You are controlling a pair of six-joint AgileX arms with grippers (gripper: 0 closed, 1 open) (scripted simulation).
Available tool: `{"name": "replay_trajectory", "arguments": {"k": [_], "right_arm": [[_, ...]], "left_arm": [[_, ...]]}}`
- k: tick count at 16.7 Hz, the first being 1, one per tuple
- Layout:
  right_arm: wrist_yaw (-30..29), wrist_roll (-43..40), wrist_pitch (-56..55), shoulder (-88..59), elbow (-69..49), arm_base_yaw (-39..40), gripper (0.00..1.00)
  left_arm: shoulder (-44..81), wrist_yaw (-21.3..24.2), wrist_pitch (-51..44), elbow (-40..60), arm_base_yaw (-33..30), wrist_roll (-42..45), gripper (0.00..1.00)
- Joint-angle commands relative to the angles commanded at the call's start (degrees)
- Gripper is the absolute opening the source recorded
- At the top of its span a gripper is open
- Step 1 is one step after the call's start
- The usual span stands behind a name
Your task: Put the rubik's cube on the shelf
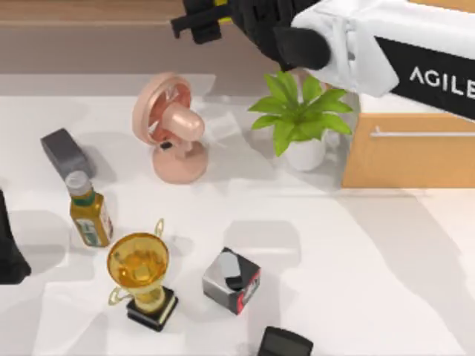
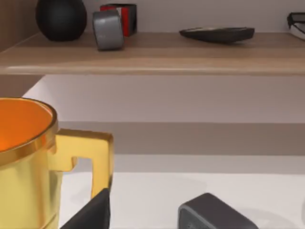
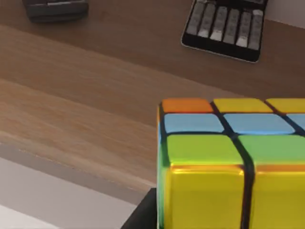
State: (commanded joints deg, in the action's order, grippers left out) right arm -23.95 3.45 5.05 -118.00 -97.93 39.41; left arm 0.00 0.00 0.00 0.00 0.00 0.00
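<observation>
Right wrist view carries the small multicoloured rubik's cube [image 3: 228, 167], with yellow, green, blue and orange squares, at the lower right of the frame, over the long brown wooden shelf [image 3: 81, 109]. From above, the right gripper [image 1: 204, 22] reaches to the upper middle of the frame over that shelf [image 1: 82, 33]; I judge it pinches the cube, though its fingers are hidden. Transport looks nearly done; lowering and release remain. The left arm sits parked at the left edge.
</observation>
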Motion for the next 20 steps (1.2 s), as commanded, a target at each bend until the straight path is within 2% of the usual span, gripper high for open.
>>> {"name": "replay_trajectory", "arguments": {"k": [5, 10, 14, 20], "right_arm": [[-12.3, -4.1, -31.0, -7.7, 5.0, 5.2, 0.0], [-22.2, -7.9, -52.3, -15.1, 8.0, 7.3, 0.0], [-25.0, -8.9, -59.1, -17.2, 9.0, 7.7, 0.0], [-24.9, -8.8, -59.0, -17.3, 8.7, 7.3, 0.0]], "left_arm": [[0.0, 0.0, 0.0, 0.0, 0.0, 0.0, 1.0], [0.0, 0.0, 0.0, 0.0, 0.0, 0.0, 1.0], [0.0, 0.0, 0.0, 0.0, 0.0, 0.0, 1.0], [0.0, 0.0, 0.0, 0.0, 0.0, 0.0, 1.0]]}}
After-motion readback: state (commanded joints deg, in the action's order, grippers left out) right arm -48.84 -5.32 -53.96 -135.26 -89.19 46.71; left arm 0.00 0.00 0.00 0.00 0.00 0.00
